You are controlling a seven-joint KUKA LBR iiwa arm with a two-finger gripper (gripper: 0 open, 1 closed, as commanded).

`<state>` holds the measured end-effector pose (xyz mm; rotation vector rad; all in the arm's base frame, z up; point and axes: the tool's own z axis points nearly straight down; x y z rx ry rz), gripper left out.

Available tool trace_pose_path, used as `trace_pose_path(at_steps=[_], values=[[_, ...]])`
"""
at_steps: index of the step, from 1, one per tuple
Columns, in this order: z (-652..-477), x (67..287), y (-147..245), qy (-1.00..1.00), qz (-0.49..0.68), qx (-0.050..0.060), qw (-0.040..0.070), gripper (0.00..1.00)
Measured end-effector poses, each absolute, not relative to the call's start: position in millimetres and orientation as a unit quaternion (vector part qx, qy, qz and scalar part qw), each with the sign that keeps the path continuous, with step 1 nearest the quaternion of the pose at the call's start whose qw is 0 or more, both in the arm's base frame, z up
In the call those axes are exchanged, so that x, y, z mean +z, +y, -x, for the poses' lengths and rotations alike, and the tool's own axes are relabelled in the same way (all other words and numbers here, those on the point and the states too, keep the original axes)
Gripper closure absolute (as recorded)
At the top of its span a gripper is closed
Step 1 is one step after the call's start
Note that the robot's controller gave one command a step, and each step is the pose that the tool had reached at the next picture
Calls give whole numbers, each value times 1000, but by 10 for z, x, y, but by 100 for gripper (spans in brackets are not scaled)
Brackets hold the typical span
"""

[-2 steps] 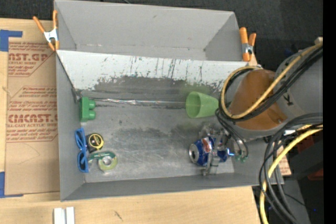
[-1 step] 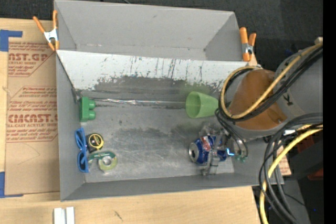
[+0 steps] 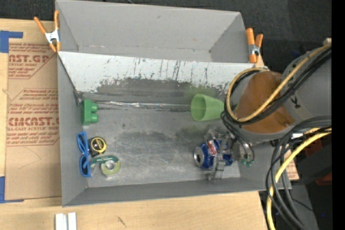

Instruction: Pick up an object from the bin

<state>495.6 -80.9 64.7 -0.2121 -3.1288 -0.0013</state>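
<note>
at the grey metal bin's near right corner, the gripper sits right against a crushed blue, red and silver metal can on the floor; its grip cannot be told. a green plastic cup lies tipped nearby.

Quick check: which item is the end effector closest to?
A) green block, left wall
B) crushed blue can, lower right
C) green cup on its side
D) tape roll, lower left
B: the end effector sits right by the crushed blue can at the bin's lower right; the green cup lies farther up the bin, and the other two lie far left.
</note>
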Motion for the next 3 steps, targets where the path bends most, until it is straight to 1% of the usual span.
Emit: trace_pose_path(at_steps=[1,2,3], values=[[-4958,646,-807,-998,68,0,3,0],[-4956,644,-807,-998,68,0,3,100],[-4979,1616,-804,-998,68,0,-4,100]])
